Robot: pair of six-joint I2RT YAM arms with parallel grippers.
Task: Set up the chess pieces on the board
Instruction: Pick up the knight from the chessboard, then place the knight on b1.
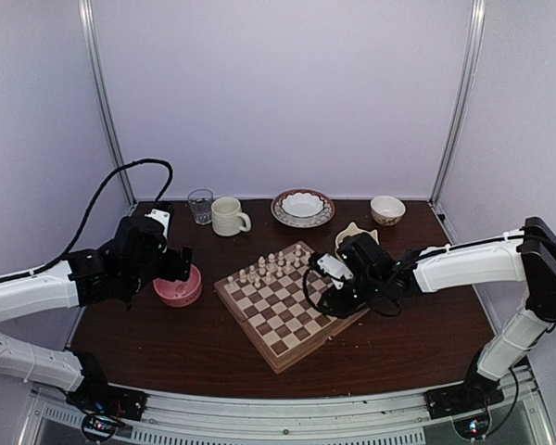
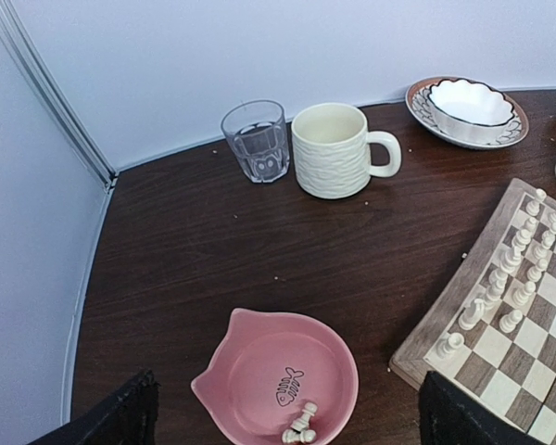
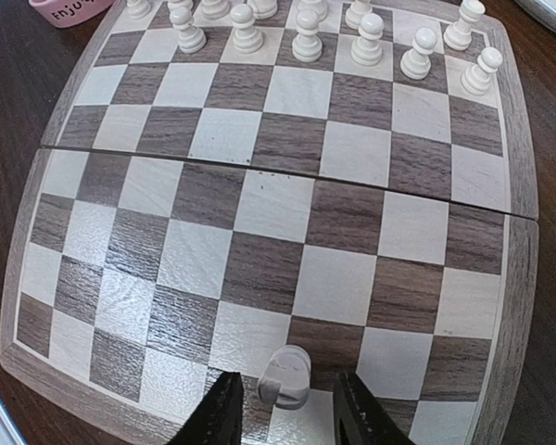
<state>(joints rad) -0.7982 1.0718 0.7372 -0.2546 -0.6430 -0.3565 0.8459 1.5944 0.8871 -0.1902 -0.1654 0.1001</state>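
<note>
Chess pieces (image 3: 307, 37) stand in two rows along one edge of the board (image 3: 259, 213). Left tool (image 2: 287, 425) hangs open above a pink bowl (image 2: 246, 371) containing loose pieces. Right tool (image 3: 287, 413) straddles one piece (image 3: 285, 375) near the opposite edge; whether it grips cannot be told.

White tubular links and black joints make up the left arm (image 1: 28, 292) and right arm (image 1: 463, 264); a black cable (image 1: 120, 181) loops from the left. Both have black fingers (image 3: 221, 417).

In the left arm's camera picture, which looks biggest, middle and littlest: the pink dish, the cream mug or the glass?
1. pink dish, biggest, though it sits nearest the camera, which makes it look larger
2. cream mug
3. glass, smallest
The mug and glass stand side by side at the back, so that comparison is fair.
</note>
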